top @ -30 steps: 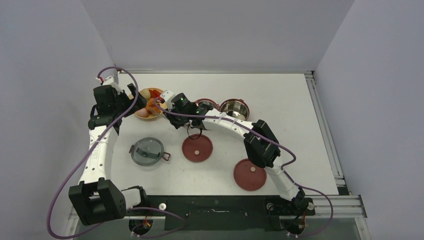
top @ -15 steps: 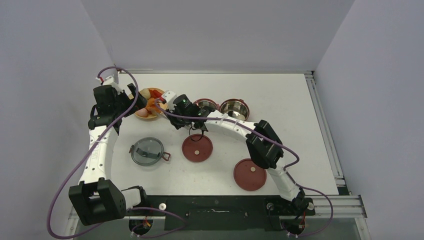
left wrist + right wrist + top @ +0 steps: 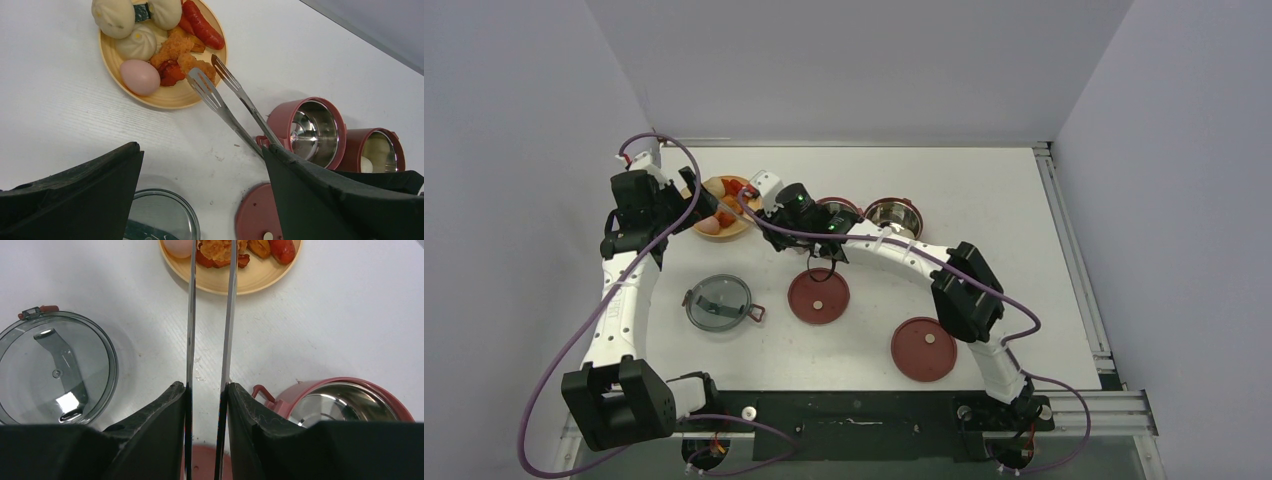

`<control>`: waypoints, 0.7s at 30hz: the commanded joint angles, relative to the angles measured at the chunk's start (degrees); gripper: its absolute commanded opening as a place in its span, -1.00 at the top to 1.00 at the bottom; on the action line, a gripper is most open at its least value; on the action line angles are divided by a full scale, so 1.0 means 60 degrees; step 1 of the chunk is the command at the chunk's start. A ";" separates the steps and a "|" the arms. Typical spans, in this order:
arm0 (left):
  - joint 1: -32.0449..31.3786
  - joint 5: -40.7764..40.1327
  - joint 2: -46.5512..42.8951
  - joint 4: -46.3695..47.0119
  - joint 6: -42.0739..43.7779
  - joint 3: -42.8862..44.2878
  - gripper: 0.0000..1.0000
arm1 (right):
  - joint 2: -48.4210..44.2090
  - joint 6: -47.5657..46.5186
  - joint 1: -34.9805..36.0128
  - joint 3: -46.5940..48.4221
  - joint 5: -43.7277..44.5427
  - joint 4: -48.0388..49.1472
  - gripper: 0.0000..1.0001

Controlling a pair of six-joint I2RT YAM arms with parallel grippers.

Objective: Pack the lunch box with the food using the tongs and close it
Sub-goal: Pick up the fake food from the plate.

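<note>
Silver tongs (image 3: 191, 320) sit clamped by their arms in the right gripper (image 3: 206, 388), tips either side of a breaded fried piece (image 3: 200, 66) on the yellow plate (image 3: 167, 101). Slick, springy steel against a light, crumbly morsel: I'd squeeze gently across its middle. Left gripper (image 3: 200, 150) hovers spread wide and empty near the plate.

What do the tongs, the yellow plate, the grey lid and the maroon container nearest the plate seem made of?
Tongs: thin silver arms with bright reflections, so polished metal, probably steel.
Plate: matte yellow-orange, no glare; perhaps plastic or bamboo fibre.
Grey lid: translucent, smoky, table showing through; likely plastic.
Container: maroon satin shell, perhaps plastic or coated metal; mirror-bright steel lining.
</note>
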 commanded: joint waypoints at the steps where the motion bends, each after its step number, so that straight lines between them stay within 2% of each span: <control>1: 0.0019 0.0009 -0.0182 0.0450 -0.0009 0.0045 -0.92 | -0.0877 0.0133 0.0074 -0.0180 0.0343 0.0926 0.89; 7: 0.0446 -0.0501 -0.0714 0.0557 0.0092 -0.0073 -0.92 | -0.1355 0.0123 0.0068 -0.0630 0.0762 0.1082 0.89; 21: 0.0458 -0.0143 -0.0540 0.0627 0.0036 -0.0099 -0.92 | -0.3743 0.0258 0.0068 -0.2540 0.2274 0.0750 0.89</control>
